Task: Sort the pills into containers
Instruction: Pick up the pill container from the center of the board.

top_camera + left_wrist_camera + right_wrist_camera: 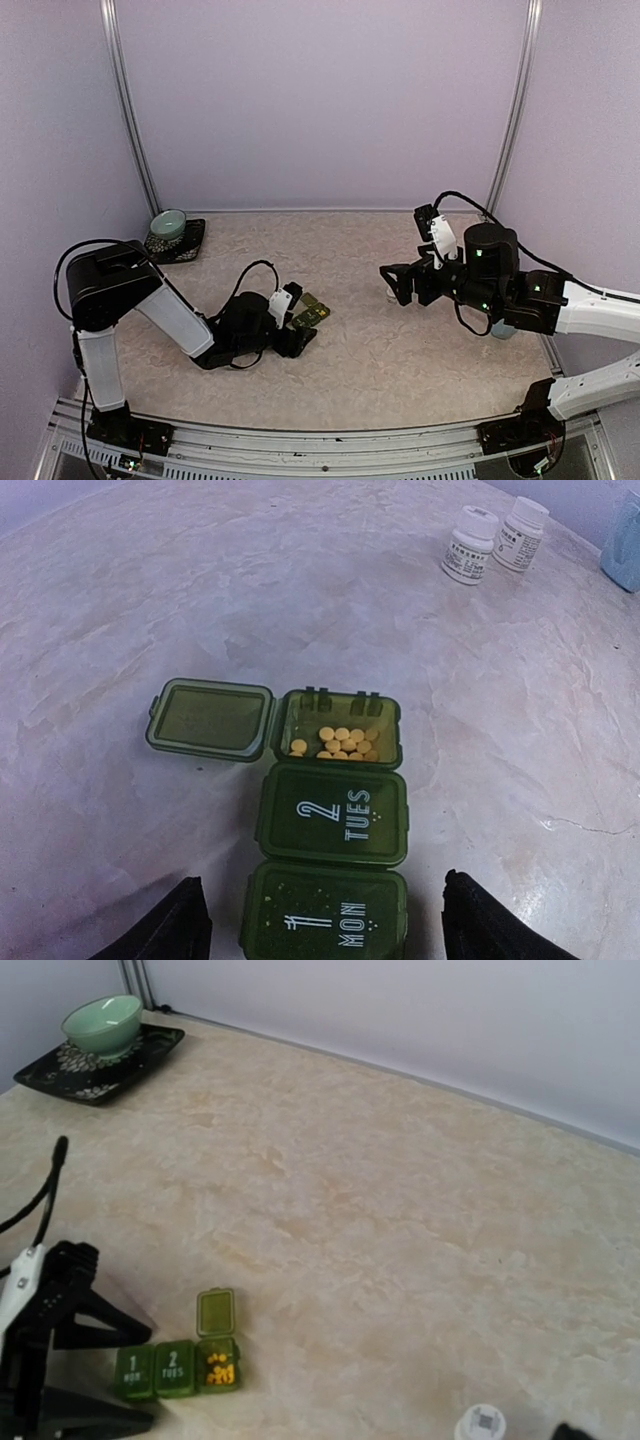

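Note:
The containers [335, 815] are a dark green strip of three compartments lying left of the table's middle [312, 312]. The lids marked MON and TUES are down. The third lid is flipped open, and yellow pills [340, 742] lie inside that compartment. My left gripper [325, 925] is low over the MON end, open, with a black finger on each side of the strip and a gap at both. My right gripper [393, 283] hangs open above the right half of the table, holding nothing. In the right wrist view, the containers [175, 1368] sit at the lower left.
Two white pill bottles [468, 545] [522, 535] stand upright on the right side of the table, beside a pale blue mug [625, 530]. A pale green bowl [168, 225] sits on a black tray [190, 245] at the back left. Purple walls enclose the table.

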